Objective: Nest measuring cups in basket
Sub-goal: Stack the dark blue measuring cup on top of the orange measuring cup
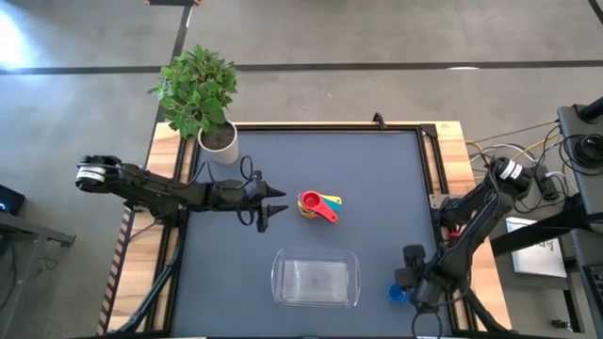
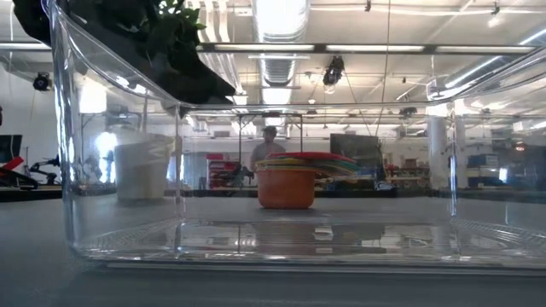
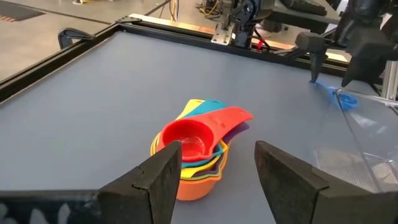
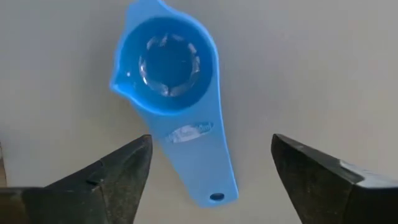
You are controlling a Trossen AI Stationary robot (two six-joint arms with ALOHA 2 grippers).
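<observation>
A nested stack of measuring cups, red on top with yellow, teal and orange under it, stands on the grey mat at mid-table; it also shows in the left wrist view and low view. My left gripper is open just left of the stack, well above it, touching nothing. The blue cup lies on the mat near the right near corner, bowl up. My right gripper hovers open right above it, fingers on either side of its handle. The clear basket sits near the near edge.
A white pot with a green plant stands at the table's far left corner. The raised black frame runs along the table's right edge. In the low view a person stands in the room far beyond the table.
</observation>
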